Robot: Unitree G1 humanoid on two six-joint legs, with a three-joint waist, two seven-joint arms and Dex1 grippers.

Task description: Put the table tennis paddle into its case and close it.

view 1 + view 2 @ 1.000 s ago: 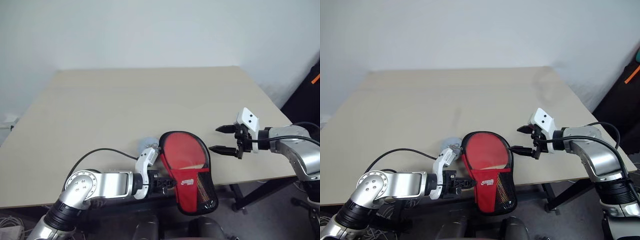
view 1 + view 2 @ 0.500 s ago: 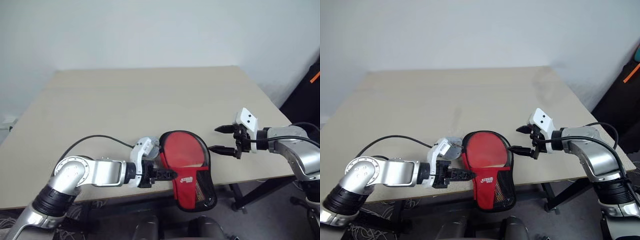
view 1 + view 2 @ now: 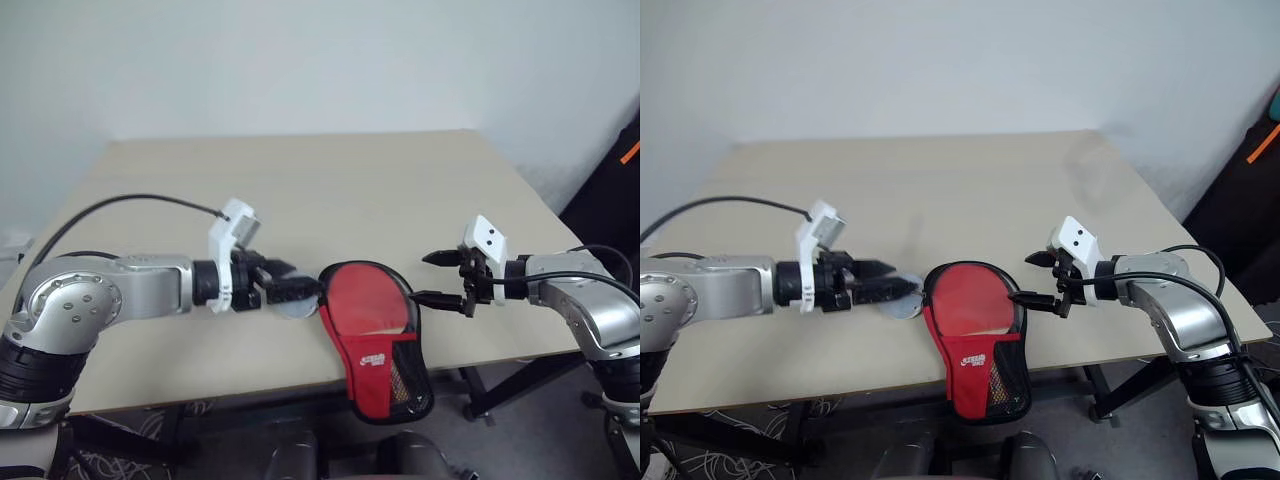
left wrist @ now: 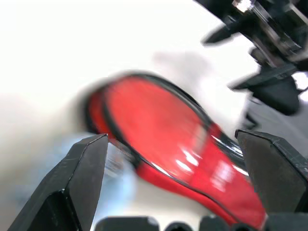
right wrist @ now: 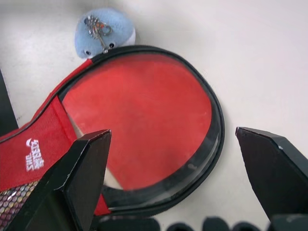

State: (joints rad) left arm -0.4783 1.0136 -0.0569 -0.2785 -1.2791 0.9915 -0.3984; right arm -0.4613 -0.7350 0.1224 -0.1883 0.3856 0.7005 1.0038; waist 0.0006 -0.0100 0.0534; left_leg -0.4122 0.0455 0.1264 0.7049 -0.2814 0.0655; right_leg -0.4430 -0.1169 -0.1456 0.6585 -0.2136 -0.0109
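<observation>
The red and black case (image 3: pixel 375 345) lies at the table's front edge, round end on the table, narrow mesh end hanging over the edge. Through its clear side I see the table tennis paddle (image 3: pixel 362 298), red face inside the zipper rim. In the right wrist view the case (image 5: pixel 144 110) lies between my open fingers (image 5: pixel 89 173). My left gripper (image 3: pixel 298 285) hovers open above the table, just left of the case's round end and empty. My right gripper (image 3: pixel 425 277) stands open with a fingertip over the case's right rim, not holding it.
A small grey-blue roundish lump (image 5: pixel 103 31) with a metal clip lies against the case's round end, partly hidden under the left fingers. The beige table (image 3: pixel 300 190) stretches bare behind. Something black with an orange mark (image 3: pixel 612 180) stands past the table's right edge.
My left gripper let go of the case's narrow end at the front edge, opened, rolled, and rose up and left over the table. The case and the right gripper stayed put.
</observation>
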